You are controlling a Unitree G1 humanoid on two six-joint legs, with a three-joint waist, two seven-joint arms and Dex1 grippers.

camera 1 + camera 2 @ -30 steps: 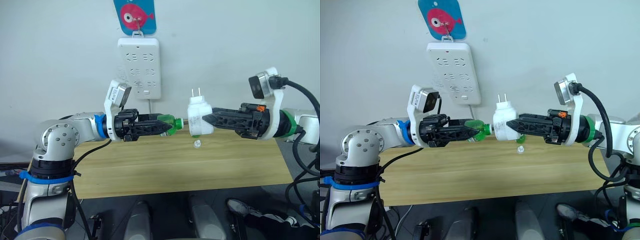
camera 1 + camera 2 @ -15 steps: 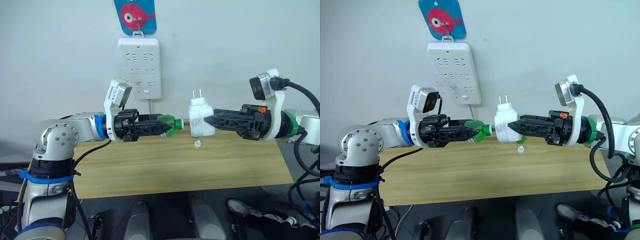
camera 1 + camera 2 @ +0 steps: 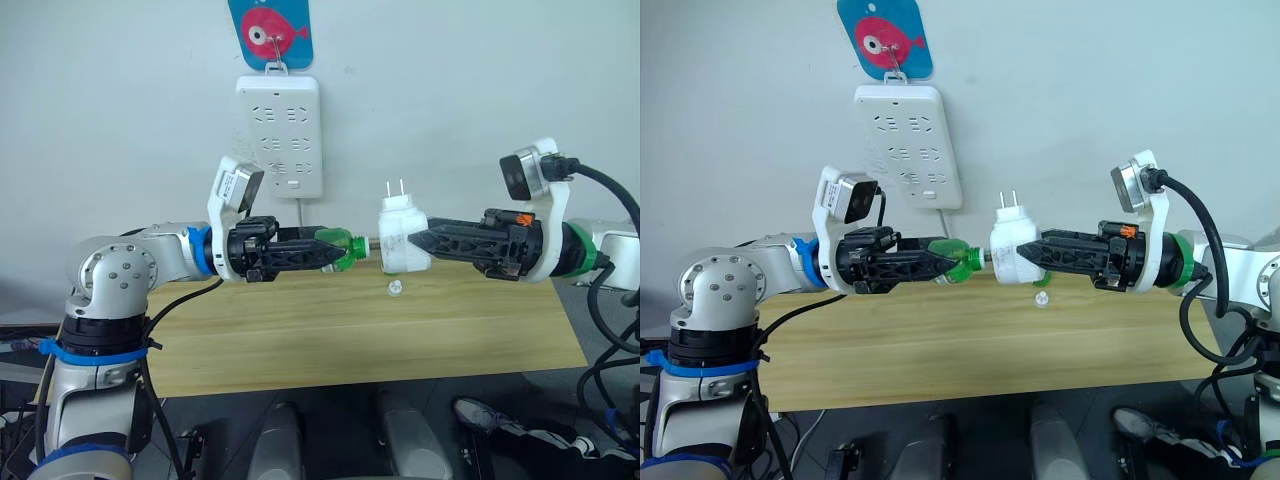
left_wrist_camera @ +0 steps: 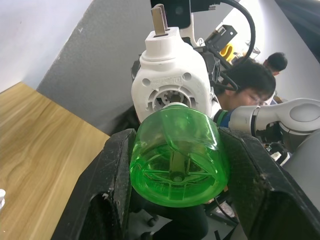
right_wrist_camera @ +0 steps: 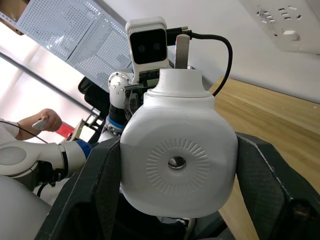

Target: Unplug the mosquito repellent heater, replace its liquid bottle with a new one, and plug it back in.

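I'm seeing the right gripper (image 3: 418, 241) clamping its fingers on the mosquito repellent heater (image 3: 402, 240), holding it mid-air above the back edge of the wooden table (image 3: 400, 335), prongs pointing up. The left gripper (image 3: 330, 250) is pinching the green liquid bottle (image 3: 346, 248) between both fingers, neck aimed into the heater's socket and just short of it. A small clear cap (image 3: 395, 288) is lying near the table's back edge, below the heater. The white power strip (image 3: 279, 136) is hanging on the wall behind
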